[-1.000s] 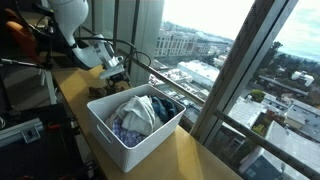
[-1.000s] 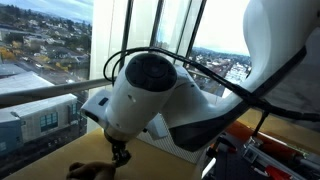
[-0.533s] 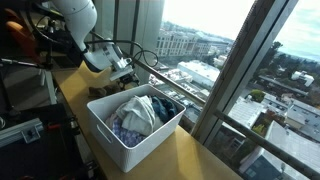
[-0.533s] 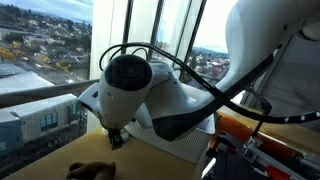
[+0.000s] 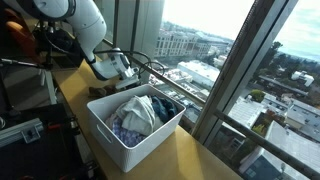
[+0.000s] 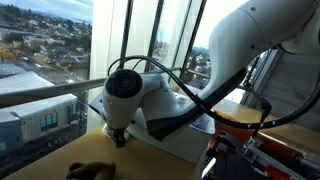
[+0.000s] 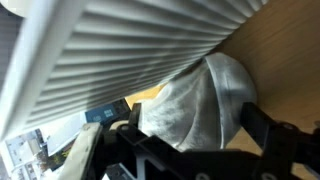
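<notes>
Gripper point(image 7: 195, 140) wide open, nothing held, over the white cloth point(image 7: 200, 95) on the table point(image 7: 285, 60). I'd centre on it and stay off the ribbed wall point(image 7: 120, 50) alongside.

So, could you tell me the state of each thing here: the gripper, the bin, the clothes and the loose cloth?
bin: upright, no lid, filled.
clothes: heaped loosely inside the bin.
loose cloth: crumpled, lying on the wooden table beside the bin's ribbed wall, not gripped.
gripper: open, holding nothing, pointing down over the loose cloth.
</notes>
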